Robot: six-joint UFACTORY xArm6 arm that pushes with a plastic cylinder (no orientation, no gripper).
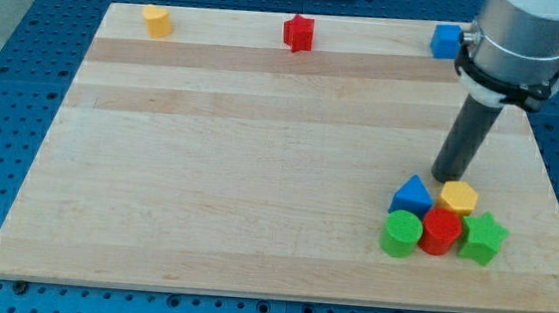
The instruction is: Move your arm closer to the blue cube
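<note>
The blue cube [446, 41] sits at the top right edge of the wooden board [260, 155], partly behind the arm's grey body. My tip [448, 178] rests on the board well below the cube, toward the view's bottom. The tip stands just above a cluster of blocks: a blue triangular block [412, 196] and a yellow hexagonal block [458, 198] lie right beside it.
The cluster also holds a green cylinder [401, 233], a red cylinder [441, 231] and a green star block [482, 237]. A red star block [298, 33] sits at the top middle edge. A yellow block [156, 20] sits at the top left.
</note>
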